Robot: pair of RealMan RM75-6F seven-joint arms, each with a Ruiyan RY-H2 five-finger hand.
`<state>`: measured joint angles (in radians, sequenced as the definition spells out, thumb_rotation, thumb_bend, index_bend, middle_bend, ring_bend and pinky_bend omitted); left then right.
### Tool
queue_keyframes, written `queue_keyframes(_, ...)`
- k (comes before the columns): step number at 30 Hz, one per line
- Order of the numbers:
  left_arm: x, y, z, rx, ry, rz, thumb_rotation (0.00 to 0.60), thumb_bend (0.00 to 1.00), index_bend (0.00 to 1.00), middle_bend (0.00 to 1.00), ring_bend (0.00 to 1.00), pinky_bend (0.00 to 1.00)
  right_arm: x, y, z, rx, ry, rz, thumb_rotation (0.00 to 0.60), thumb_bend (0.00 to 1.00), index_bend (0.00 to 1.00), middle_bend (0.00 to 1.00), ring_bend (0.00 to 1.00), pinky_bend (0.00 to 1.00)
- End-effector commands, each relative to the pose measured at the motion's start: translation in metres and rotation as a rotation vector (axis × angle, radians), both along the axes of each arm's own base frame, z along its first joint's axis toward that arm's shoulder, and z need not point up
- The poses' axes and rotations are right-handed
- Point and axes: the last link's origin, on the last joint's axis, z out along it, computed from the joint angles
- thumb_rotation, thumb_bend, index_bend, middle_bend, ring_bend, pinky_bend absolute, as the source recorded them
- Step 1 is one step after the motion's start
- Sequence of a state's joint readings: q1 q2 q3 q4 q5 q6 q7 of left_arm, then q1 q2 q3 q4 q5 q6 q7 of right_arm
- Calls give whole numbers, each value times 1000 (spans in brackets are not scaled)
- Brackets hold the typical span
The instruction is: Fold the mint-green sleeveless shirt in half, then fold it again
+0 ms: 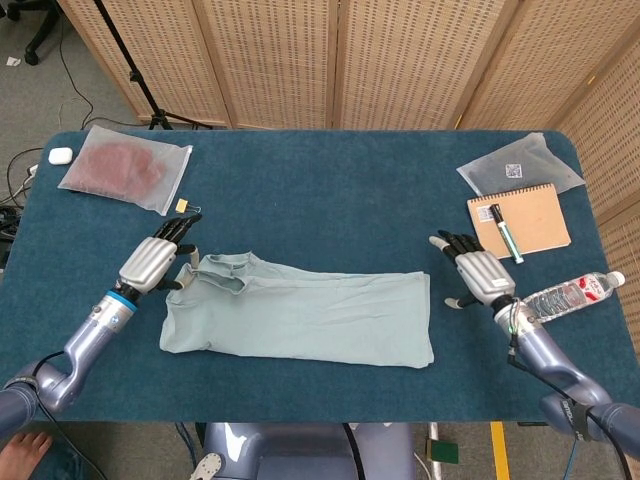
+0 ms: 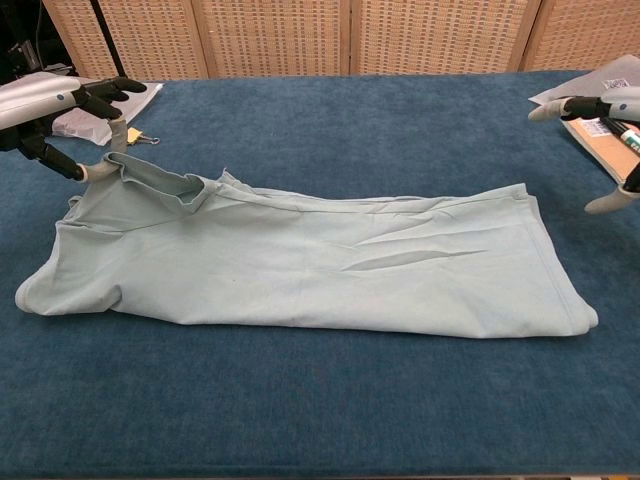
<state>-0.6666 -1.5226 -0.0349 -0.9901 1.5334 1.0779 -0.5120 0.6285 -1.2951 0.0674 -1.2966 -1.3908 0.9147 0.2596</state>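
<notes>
Left hand (image 1: pixel 152 263) sits at the shirt's collar end, fingertips apparently pinching the fabric edge near the neckline; chest view shows thumb and finger tips right at the cloth, contact looks real but grip tightness hard to confirm. Right hand (image 1: pixel 480 273) is off the shirt, just right of its right edge, fingers spread, holding nothing.

Step, as I judge it: first fold in half looks done, since the mint-green sleeveless shirt (image 1: pixel 300 318) lies as a long doubled strip. Second fold not started. Next move probably needs the left hand to free the collar end, then one short end gripped and carried across to meet the other, keeping layers aligned so the top layer doesn't slide.

Shirt lies on the blue bench (image 1: pixel 330 190), centre-near area, long axis left to right. Collar and armhole end at left, slightly bunched and lifted; hem end at right, flatter. A few shallow wrinkles across the middle. Near edge looks rounded, like a fold line. Thin, limp fabric, likely to shift.
</notes>
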Motion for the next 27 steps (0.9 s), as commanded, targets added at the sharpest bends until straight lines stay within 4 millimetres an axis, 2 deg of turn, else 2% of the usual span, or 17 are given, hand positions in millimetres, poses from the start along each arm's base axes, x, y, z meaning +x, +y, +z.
queue_keyframes(1,-2,3,-3,30,2,17,600,542,770,0,0,0,-1,20,15,-26,-6,22,600,0,0,0,0,1)
queue_keyframes(3,-2,5,-5,45,4,30,600,525,745,0,0,0,-2,28,19,-32,-10,30,600,0,0,0,0,1)
queue_keyframes(4,-3,6,-6,51,4,40,600,520,689,0,0,0,-2,33,22,-36,-13,35,600,0,0,0,0,1)
queue_keyframes(5,-4,7,-8,59,6,53,600,515,535,0,0,0,-3,38,24,-39,-16,38,600,0,0,0,0,1)
queue_keyframes(6,-5,8,-8,64,14,65,600,513,423,0,0,0,-3,42,26,-41,-20,39,600,0,0,0,0,1)
queue_keyframes(8,-8,9,-11,64,35,88,600,505,101,0,0,0,-4,48,28,-42,-25,42,600,0,0,0,0,1)
queue_keyframes(9,-10,10,-12,58,54,108,600,503,11,0,0,0,-4,51,30,-42,-27,43,600,0,0,0,0,1)
queue_keyframes(18,-13,11,-11,74,119,199,600,494,0,0,0,0,-9,65,35,-50,-42,38,600,0,0,0,0,1)
queue_keyframes(27,-10,3,5,97,101,168,600,492,0,0,0,0,-13,74,38,-67,-58,34,600,0,0,0,0,1)
